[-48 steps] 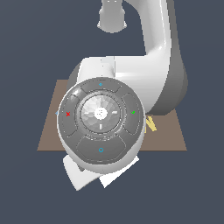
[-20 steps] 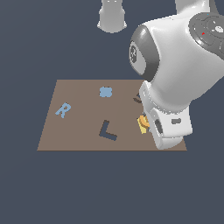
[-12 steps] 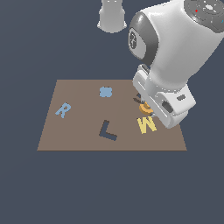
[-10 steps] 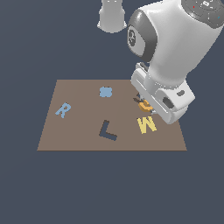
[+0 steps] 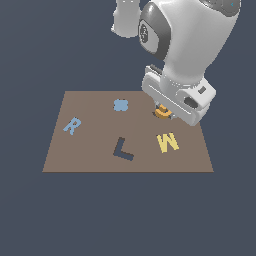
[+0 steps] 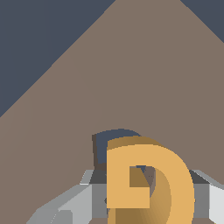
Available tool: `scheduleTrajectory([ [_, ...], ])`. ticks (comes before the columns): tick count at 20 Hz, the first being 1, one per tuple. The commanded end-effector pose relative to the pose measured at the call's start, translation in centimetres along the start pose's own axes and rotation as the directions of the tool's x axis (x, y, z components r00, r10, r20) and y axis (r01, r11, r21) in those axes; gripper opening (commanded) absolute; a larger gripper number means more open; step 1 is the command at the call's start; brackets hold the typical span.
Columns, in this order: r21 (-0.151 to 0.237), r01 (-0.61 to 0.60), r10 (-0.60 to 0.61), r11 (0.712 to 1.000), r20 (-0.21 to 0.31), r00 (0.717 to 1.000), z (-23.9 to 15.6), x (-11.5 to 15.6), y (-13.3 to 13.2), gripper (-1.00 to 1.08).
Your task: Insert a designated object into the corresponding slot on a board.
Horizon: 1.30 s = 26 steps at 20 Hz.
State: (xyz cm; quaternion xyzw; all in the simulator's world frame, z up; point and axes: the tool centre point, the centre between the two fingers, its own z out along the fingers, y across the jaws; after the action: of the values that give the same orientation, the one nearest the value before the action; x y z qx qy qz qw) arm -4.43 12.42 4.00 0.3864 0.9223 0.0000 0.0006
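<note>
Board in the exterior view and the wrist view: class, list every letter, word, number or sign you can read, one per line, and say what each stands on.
"R": light blue letter piece lying on the board.
"L": dark navy shape on the board.
"W": yellow letter piece on the board.
"G": orange letter piece at the pincer; in the exterior view it is too hidden to read.
Blue blob: not a letter.
No words, numbers or brands.

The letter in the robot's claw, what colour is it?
Orange; the letter shows best in the wrist view, held by the gripper.
</note>
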Motion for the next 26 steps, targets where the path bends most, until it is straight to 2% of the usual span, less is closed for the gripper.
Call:
scheduleTrajectory([
  [1, 0.0, 0.037, -0.037, 0.999, 0.0, 0.999, 0.0, 0.2, -0.5, -1.0],
  [7, 0.0, 0.076, -0.076, 0.997, 0.0, 0.997, 0.0, 0.4, -1.1, -1.0],
  [21, 0.001, 0.069, -0.069, 0.998, 0.0, 0.998, 1.0, 0.3, -1.0, -1.0],
  [22, 0.001, 0.069, -0.069, 0.998, 0.0, 0.998, 1.0, 0.3, -1.0, 1.0],
  [26, 0.001, 0.069, -0.069, 0.998, 0.0, 0.998, 1.0, 0.3, -1.0, 1.0],
])
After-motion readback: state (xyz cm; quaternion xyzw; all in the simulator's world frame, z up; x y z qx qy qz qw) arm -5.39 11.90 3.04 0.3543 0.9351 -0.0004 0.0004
